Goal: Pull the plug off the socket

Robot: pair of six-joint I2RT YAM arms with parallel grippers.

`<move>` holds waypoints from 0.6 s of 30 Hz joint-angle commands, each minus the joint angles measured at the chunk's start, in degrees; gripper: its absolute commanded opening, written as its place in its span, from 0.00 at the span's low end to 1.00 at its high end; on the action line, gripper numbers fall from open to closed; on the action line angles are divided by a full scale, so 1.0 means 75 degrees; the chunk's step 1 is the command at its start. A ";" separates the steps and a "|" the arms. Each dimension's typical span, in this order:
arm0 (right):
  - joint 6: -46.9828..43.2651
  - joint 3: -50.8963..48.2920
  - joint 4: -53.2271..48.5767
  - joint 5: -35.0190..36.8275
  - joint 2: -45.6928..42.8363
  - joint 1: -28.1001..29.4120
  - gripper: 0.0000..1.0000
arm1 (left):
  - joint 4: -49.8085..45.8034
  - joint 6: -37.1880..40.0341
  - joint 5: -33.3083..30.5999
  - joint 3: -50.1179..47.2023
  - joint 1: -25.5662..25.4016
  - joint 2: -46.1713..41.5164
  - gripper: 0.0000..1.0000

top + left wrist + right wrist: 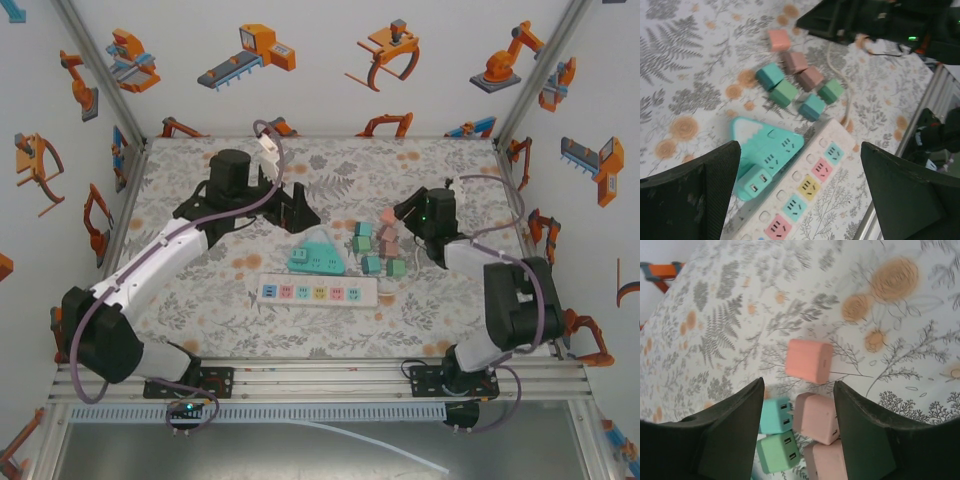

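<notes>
Pink plug [809, 360], 12 o'clock of R hand [797, 390]: prob. light, stiff, slick plastic; pinch flat sides. R hand part-open, empty; L hand [800, 150] wide apart.

Bright even light, soft shadows; pink plug [809, 360] slightly blurred.

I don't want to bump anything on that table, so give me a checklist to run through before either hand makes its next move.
1. Left hand open and empty: ok.
2. Right hand holding nothing: ok.
3. Power strip coloured sockets bare: ok.
4. Teal adapter unplugged from the strip: cannot tell.
5. Salmon plug at rest: cannot tell.
</notes>
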 commanded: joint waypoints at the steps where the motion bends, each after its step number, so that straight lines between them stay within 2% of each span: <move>1: -0.2248 0.0039 -0.0090 -0.0069 -0.0962 0.0621 0.55 | -0.1370 0.0006 -0.1526 0.0769 0.0030 0.0625 0.97; 5: -0.4367 0.0009 0.0110 -0.0428 -0.1785 0.1710 0.51 | -0.1705 -0.0292 -0.1650 0.1005 0.0199 0.1243 0.97; 10: -0.7551 -0.0326 0.0647 -0.2324 -0.2215 0.3194 0.50 | -0.2052 -0.0449 -0.1725 0.1281 0.0218 0.1841 0.97; 12: -0.8330 -0.0362 0.0546 -0.2952 -0.2098 0.3564 0.51 | -0.2331 -0.0486 -0.1659 0.1491 0.0268 0.2022 0.97; 14: -0.8051 -0.0331 0.0645 -0.2912 -0.1743 0.3659 0.51 | -0.2407 -0.0570 -0.1669 0.1579 0.0347 0.2046 0.97; 18: -0.5190 0.0204 0.0551 -0.1625 -0.0620 0.3671 0.50 | -0.2298 -0.0873 -0.1612 0.1544 0.0617 0.1784 0.98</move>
